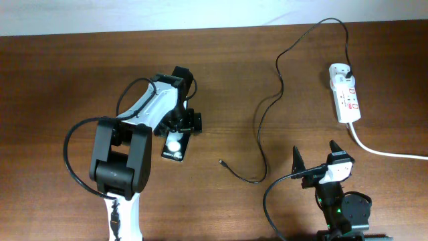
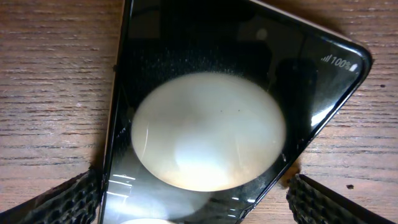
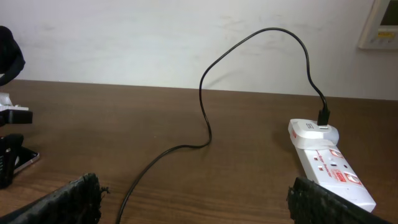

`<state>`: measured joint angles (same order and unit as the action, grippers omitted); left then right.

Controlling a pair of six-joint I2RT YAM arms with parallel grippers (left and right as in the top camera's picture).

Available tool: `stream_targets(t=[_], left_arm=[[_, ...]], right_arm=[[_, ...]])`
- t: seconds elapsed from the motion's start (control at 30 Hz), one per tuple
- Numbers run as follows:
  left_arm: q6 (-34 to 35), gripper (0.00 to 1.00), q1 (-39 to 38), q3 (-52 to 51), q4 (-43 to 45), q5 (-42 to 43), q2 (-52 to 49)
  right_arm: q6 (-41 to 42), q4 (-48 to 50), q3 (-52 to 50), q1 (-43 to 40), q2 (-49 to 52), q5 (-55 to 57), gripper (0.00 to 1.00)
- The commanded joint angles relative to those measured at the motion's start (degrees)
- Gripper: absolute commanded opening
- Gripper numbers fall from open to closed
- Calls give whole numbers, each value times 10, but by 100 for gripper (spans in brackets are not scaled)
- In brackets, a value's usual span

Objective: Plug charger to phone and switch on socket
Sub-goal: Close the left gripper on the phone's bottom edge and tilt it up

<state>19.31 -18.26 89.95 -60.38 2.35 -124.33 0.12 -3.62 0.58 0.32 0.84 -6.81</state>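
The phone (image 1: 175, 145) lies flat on the wooden table, its glossy black face showing white round blobs, and it fills the left wrist view (image 2: 205, 62). My left gripper (image 1: 180, 125) is open and low over the phone's far end, one finger on each side (image 2: 193, 196). The charger cable (image 1: 259, 127) runs from its black plug (image 1: 349, 69) in the socket (image 1: 345, 94) to a loose connector tip (image 1: 221, 161) lying right of the phone. My right gripper (image 1: 314, 158) is open and empty, with the cable (image 3: 205, 118) and the socket (image 3: 329, 163) ahead of it (image 3: 199, 202).
The socket's thick white cord (image 1: 384, 151) runs off the right edge of the table. The cable arches up off the table near the plug (image 3: 323, 116). A white wall stands behind the table's far edge.
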Motion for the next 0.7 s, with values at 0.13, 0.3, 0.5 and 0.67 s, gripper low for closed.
stream_targets(t=[0.13, 0.3, 0.5, 0.67], left_arm=[[-7, 99, -4, -10, 17, 39, -22], [-7, 99, -4, -10, 20, 39, -22], [-7, 99, 15, -7, 30, 39, 44], [-94, 99, 16, -8, 24, 15, 85]], right_arm=[[1, -3, -3, -2, -4, -5, 99], [1, -3, -3, -2, -4, -5, 99], [1, -3, -3, -2, -4, -5, 99], [1, -3, -3, -2, -4, -5, 99]])
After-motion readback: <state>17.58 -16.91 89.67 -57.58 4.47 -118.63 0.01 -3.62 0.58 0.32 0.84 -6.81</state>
